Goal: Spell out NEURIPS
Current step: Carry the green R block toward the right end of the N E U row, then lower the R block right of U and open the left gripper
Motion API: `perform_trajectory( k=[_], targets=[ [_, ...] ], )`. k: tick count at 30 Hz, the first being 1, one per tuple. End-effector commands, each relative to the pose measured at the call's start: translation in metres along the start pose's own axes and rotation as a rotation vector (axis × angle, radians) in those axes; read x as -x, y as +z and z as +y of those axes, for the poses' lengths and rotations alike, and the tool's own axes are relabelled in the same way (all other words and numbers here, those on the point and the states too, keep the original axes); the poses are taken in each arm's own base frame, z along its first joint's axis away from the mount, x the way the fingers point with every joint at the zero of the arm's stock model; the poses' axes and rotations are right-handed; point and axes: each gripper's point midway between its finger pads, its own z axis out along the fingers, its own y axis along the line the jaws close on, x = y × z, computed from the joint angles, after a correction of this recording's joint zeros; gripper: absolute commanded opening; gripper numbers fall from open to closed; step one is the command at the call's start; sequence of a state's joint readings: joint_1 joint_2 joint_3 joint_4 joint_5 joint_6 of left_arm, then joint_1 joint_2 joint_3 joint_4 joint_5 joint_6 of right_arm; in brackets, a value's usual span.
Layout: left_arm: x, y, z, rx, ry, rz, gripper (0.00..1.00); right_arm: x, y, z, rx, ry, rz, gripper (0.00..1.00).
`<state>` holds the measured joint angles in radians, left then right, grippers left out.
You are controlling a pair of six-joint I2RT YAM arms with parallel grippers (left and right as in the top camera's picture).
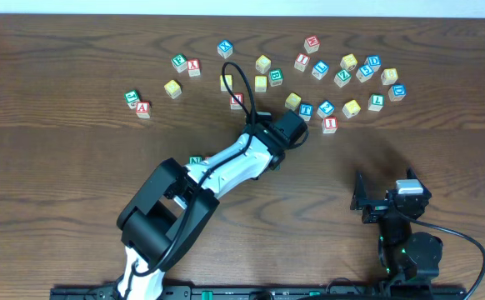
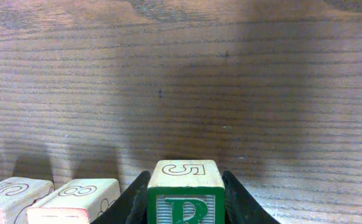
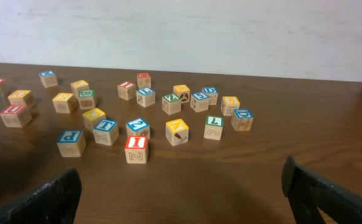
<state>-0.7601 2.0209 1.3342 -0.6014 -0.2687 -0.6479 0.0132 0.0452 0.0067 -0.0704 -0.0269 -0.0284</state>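
Green R cube (image 2: 185,199) sits pinched between the left tool's (image 2: 185,180) dark fingers, 5 face up. Just left of R cube: pale cube (image 2: 75,198), second pale cube (image 2: 10,194) past it, both on bench (image 2: 168,93), tops showing 8 and 5. Right of R cube: loose scatter including red I cube (image 3: 136,149) and blue P cube (image 3: 71,142). Right tool (image 3: 181,169) spread wide, empty, well right of R cube.

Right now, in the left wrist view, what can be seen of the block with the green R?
The R block is a pale wooden cube, upright, square to the camera. Its near face shows a green R in a green frame; its top bears an outlined 5. Dark jaws press both its sides. Its bottom is cut off, so whether it rests on the table cannot be told. Pale blocks lie to its left, apart.
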Motion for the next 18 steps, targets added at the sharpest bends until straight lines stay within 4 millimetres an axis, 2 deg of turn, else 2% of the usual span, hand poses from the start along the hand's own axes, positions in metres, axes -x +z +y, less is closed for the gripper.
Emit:
perform_trajectory(
  k=[1, 7, 18],
  targets=[
    [-0.0104, 0.0026, 0.0138, 0.019, -0.014, 0.011, 0.08, -0.0008, -0.0001, -0.0011, -0.004, 0.018, 0.002, 0.99],
    [-0.0140, -0.0038, 0.0184, -0.017, -0.031, -0.023, 0.08, -0.0008, -0.0001, -0.0011, -0.004, 0.018, 0.002, 0.99],
    [-0.0171, -0.0045, 0.0154, -0.037, -0.030, -0.007, 0.08, -0.0008, -0.0001, -0.0011, -0.004, 0.018, 0.002, 0.99]
  ],
)
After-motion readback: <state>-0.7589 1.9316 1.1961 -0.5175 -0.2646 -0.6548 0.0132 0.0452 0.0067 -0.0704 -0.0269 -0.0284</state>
